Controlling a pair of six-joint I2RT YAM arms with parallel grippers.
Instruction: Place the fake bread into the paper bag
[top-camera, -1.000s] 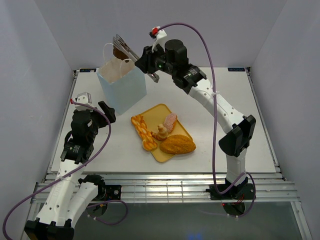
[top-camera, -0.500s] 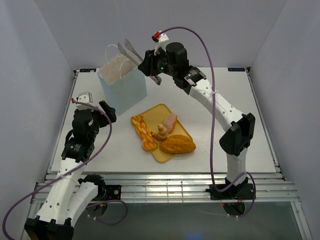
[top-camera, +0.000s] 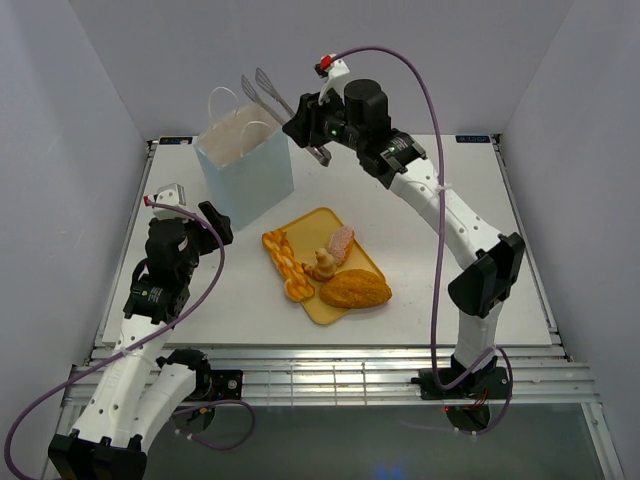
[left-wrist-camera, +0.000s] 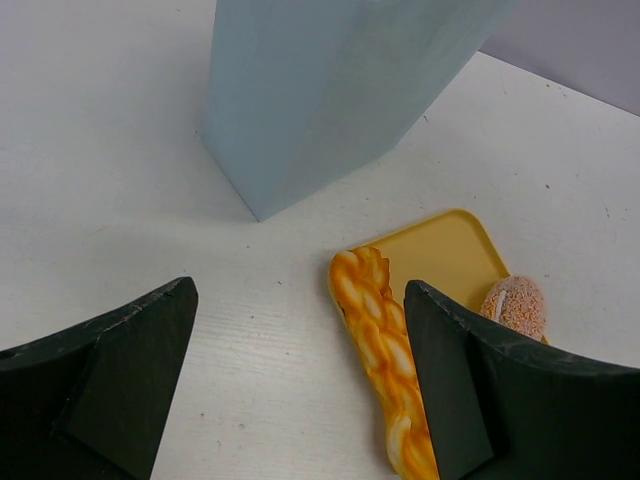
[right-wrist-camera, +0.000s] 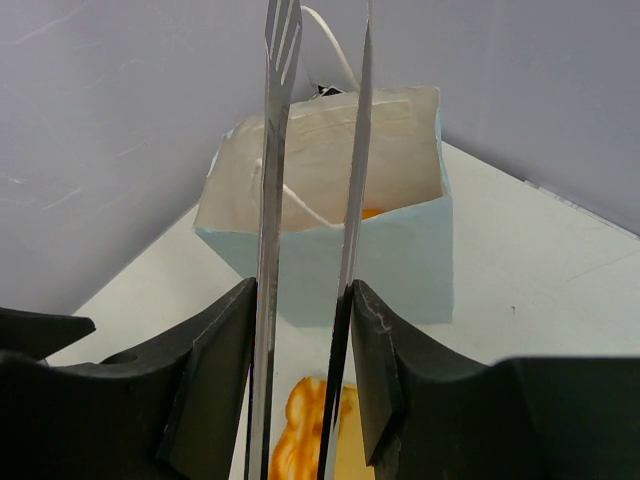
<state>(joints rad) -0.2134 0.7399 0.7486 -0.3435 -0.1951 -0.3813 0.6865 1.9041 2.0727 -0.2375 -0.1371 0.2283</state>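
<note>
The pale blue paper bag (top-camera: 245, 170) stands upright at the back left. My right gripper (top-camera: 316, 140) is shut on long metal tongs (top-camera: 264, 88), whose tips are apart and empty above the bag's right rim. In the right wrist view the tongs (right-wrist-camera: 275, 150) point over the bag's open mouth (right-wrist-camera: 330, 170), where an orange piece (right-wrist-camera: 372, 212) shows inside. On the yellow tray (top-camera: 308, 222) lie an orange braid (top-camera: 283, 262), a pinkish piece (top-camera: 340, 241), a small tan piece (top-camera: 321, 265) and a golden oval loaf (top-camera: 355, 290). My left gripper (top-camera: 192, 218) is open and empty, left of the tray.
In the left wrist view the gripper (left-wrist-camera: 300, 310) hovers over bare table, with the bag's base (left-wrist-camera: 320, 110) ahead and the braid (left-wrist-camera: 385, 370), the tray corner (left-wrist-camera: 455, 250) and the pinkish piece (left-wrist-camera: 515, 305) to the right. Grey walls enclose the table.
A second ago the tongs held a dark brown piece over the bag's mouth. That piece no longer shows, and the tongs have shifted right, empty. The left arm has not moved.
</note>
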